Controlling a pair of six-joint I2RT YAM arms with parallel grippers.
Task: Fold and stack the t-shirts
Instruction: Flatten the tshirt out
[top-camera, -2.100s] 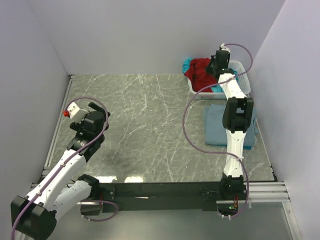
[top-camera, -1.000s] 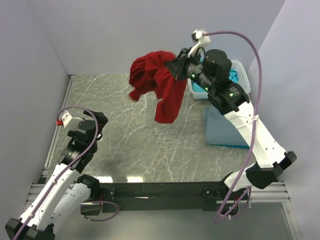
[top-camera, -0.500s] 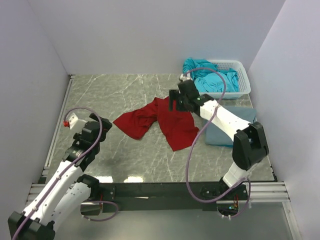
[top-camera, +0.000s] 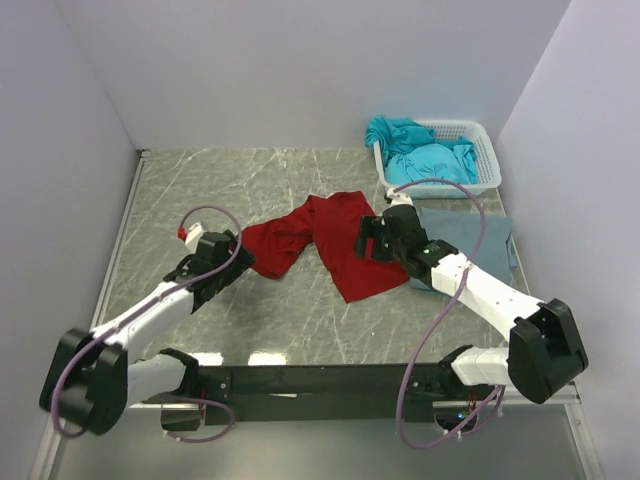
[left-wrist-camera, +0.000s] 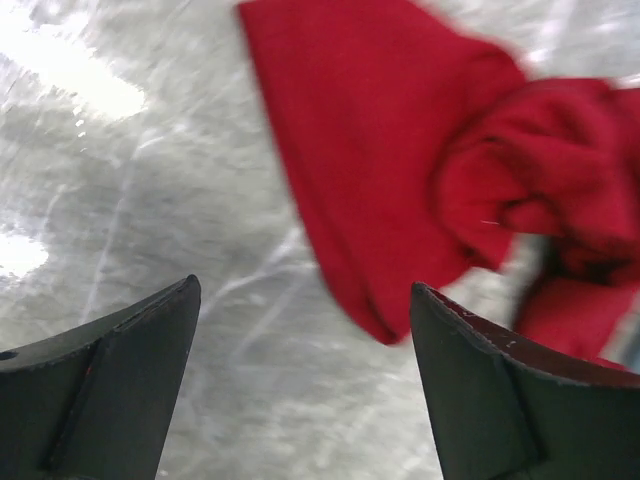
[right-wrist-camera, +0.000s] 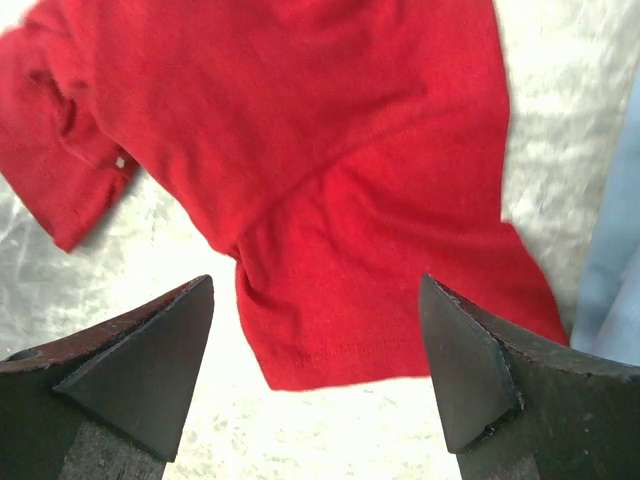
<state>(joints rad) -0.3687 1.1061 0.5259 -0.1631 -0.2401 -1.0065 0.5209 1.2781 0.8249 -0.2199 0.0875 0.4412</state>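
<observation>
A dark red t-shirt (top-camera: 318, 240) lies crumpled on the marble table, spread from centre left to centre right. My left gripper (top-camera: 226, 262) is open, low at the shirt's left end (left-wrist-camera: 400, 180), nothing between its fingers. My right gripper (top-camera: 368, 240) is open too, hovering over the shirt's right part (right-wrist-camera: 330, 220). A folded grey-blue t-shirt (top-camera: 480, 245) lies flat on the right, partly under the right arm. Turquoise t-shirts (top-camera: 425, 155) fill the white basket (top-camera: 488, 152) at the back right.
Grey walls close the table on the left, back and right. A metal rail (top-camera: 115, 260) runs along the table's left edge. The arm bases sit on a black bar (top-camera: 320, 385) at the near edge. Bare marble (top-camera: 230, 185) lies at the back left.
The right gripper carried the red shirt out of the basket, swung it over the table and let it go. The left arm moved right and down to the shirt's left end.
</observation>
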